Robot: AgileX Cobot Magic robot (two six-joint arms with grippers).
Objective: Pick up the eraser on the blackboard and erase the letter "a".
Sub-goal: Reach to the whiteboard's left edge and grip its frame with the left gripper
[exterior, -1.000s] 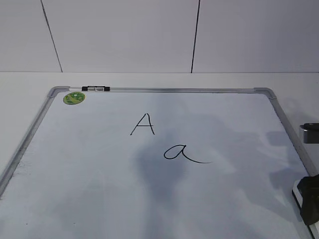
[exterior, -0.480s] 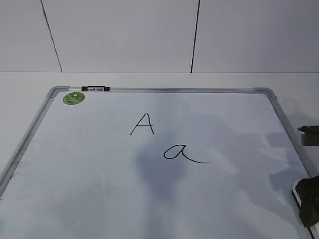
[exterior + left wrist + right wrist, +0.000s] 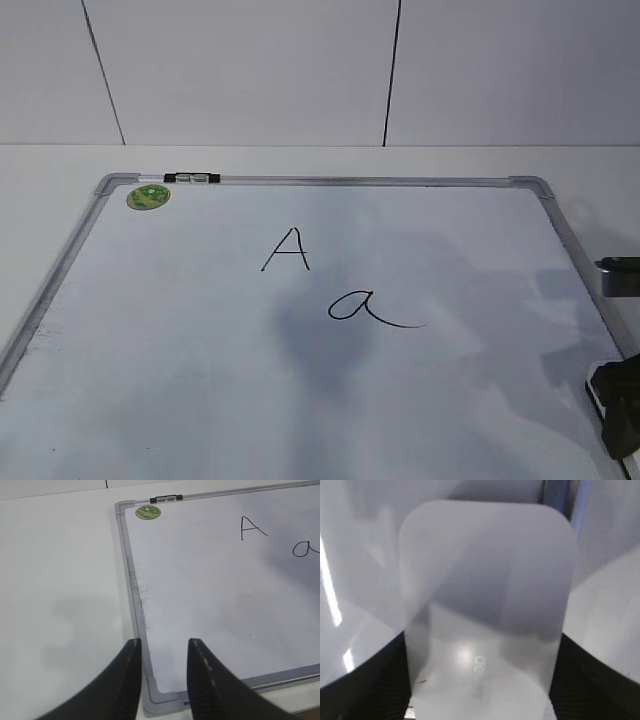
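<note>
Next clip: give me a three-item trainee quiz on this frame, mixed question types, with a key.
1. True or false: the letter "a" is already erased.
2. Which corner of the blackboard holds the green sticker in the exterior view? A) far left B) far right C) near right
3. Fill in: in the right wrist view, the right gripper straddles the ____.

Key: 1 false; 2 A; 3 eraser.

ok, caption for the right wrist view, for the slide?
Right tool straddling the white eraser, fingers flanking both sides, blackboard beneath.
</note>
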